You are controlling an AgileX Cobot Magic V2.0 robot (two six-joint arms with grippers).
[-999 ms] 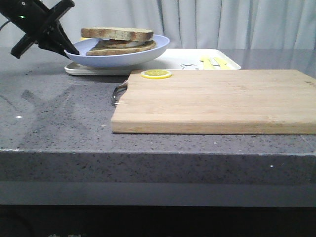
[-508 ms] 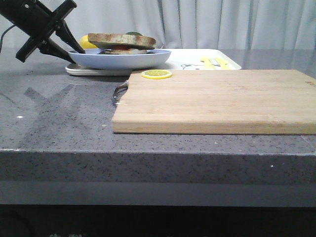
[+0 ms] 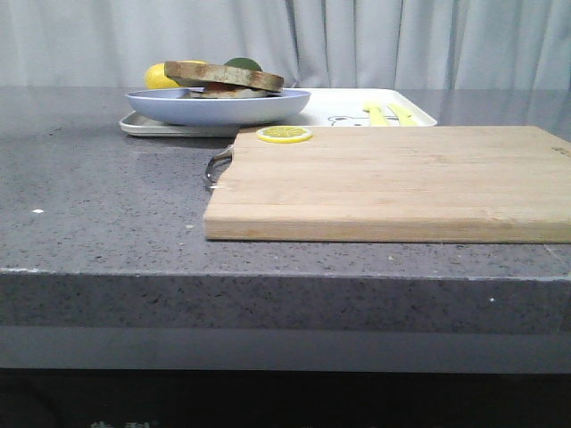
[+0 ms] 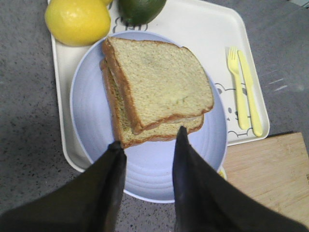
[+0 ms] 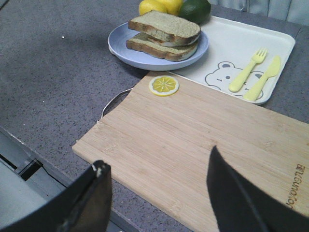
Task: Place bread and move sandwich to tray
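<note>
Sandwich point(image 4: 154, 94) sits on the plate point(image 4: 91, 130) on the tray point(image 4: 212, 43), upper middle of the left wrist frame. Left gripper point(image 4: 147, 142) and right gripper point(image 5: 154, 183) are both part open, holding nothing. Top slice looks skewed; a bump could slide it off.

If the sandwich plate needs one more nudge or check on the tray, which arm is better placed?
Left. Its open gripper hangs right over the plate holding the sandwich on the tray. The right gripper, also open, is above the cutting board's near end, farther off.
</note>
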